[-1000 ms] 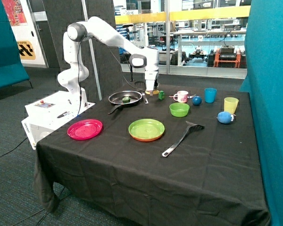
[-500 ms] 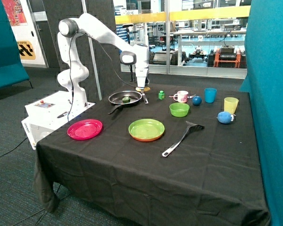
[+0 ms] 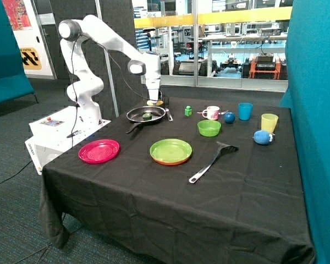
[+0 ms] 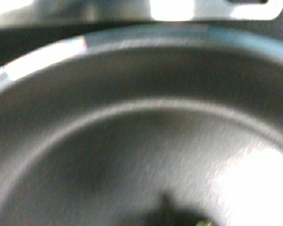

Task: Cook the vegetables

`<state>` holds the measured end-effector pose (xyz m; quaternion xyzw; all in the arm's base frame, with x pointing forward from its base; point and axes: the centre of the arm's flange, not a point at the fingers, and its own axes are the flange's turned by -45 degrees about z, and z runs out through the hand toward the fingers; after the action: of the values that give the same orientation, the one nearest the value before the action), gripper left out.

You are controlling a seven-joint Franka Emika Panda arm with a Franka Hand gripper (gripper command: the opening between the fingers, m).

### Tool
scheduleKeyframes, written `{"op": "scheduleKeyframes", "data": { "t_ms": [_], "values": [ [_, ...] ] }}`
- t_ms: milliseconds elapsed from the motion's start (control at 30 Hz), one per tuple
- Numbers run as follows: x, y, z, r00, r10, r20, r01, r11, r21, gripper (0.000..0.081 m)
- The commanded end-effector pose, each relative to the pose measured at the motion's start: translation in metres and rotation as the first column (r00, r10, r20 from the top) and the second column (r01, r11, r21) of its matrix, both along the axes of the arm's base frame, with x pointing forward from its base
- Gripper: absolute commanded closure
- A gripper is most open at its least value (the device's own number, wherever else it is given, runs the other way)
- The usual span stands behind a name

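One vegetable is already in: the dark green lump (image 3: pixel 147 116) sits inside the frying pan (image 3: pixel 136 116) at the far edge of the black-clothed table (image 3: pixel 170 198). The second one, the pale yellow piece (image 3: pixel 152 103), hangs at the tip of the gripper (image 3: pixel 154 102), which is clamped on it just above the pan's far rim. So I'd call the job about half done, with the other half close: the yellow piece is lifted and over the pan but not yet set down in it. What's left, as I judge it, is to lower it, let go, and pull clear without knocking the green one or the pan's handle. The wrist camera shows little besides the grey inside of the pan and its bright rim (image 4: pixel 42 56), with a sliver of green (image 4: pixel 203 222) at the frame's edge. The rest of the table looks untouched: the red plate (image 3: pixel 99 150), the green plate (image 3: pixel 170 151), the black spatula (image 3: pixel 212 161), the green bowl (image 3: pixel 209 127), and the small green cube (image 3: pixel 188 111) beside the pink mug (image 3: pixel 212 113).
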<state>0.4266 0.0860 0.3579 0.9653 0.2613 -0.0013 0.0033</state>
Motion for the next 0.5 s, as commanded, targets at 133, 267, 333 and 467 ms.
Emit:
{"op": "scheduleKeyframes", "data": {
  "t_ms": [133,267,333,467],
  "values": [
    [-0.054,0.001,-0.008,0.997,0.078,0.0008,-0.078,0.997,0.0071,0.0808],
    [-0.068,0.001,-0.017,0.995,0.102,0.0008,-0.102,0.995,0.0071,0.0808],
    [-0.071,0.002,-0.021,0.994,0.113,0.0008,-0.113,0.994,0.0071,0.0808],
    [-0.071,0.008,-0.022,0.989,0.148,0.0008,-0.148,0.989,0.0071,0.0808]
  ]
}}
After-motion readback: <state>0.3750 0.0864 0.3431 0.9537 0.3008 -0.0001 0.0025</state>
